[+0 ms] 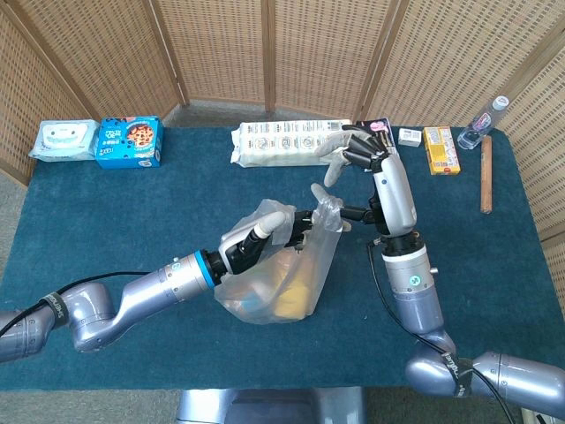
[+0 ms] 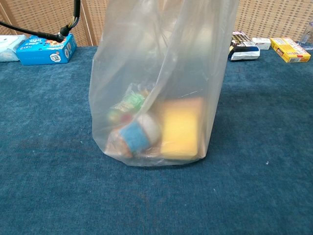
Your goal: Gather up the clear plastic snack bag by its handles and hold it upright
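The clear plastic snack bag [image 1: 274, 283] stands upright on the blue table cloth [image 1: 132, 221]. In the chest view the bag [image 2: 156, 73] shows a yellow packet [image 2: 180, 128], a blue and white roll [image 2: 137, 134] and a green snack inside. My left hand [image 1: 263, 234] grips the gathered upper part of the bag from the left. The twisted handle [image 1: 327, 205] sticks up just right of its fingers. My right hand [image 1: 360, 152] hovers above and to the right of the handle, fingers loosely bent and the lower ones caught in the bag's rim. Neither hand shows in the chest view.
Along the table's back edge lie a wipes pack [image 1: 64, 140], a blue cookie box [image 1: 129, 142], a long white package [image 1: 278, 141], a small white box [image 1: 409, 136], a yellow box [image 1: 440, 148] and a bottle [image 1: 484, 124]. A wooden stick [image 1: 485, 173] lies at the right.
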